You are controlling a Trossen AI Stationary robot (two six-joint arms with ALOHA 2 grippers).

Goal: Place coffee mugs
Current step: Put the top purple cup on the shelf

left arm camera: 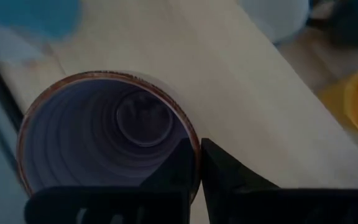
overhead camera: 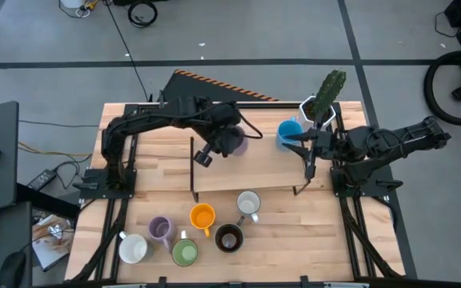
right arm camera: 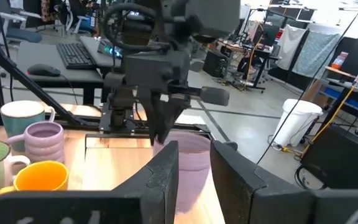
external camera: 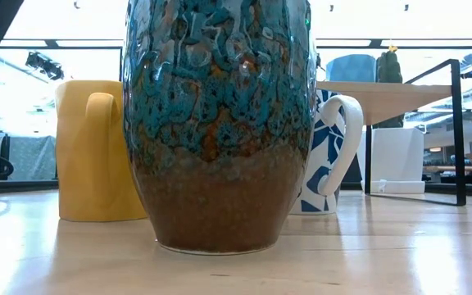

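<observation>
I have the left claw [left arm camera: 197,163] pinched on the rim of the ribbed lavender ceramic mug [left arm camera: 107,134], standing on the raised wooden shelf [overhead camera: 266,168] at the desk's twelve o'clock. I'd release slowly and lift straight (no tipping). The right claw [right arm camera: 193,163] waits slightly open, empty.
</observation>
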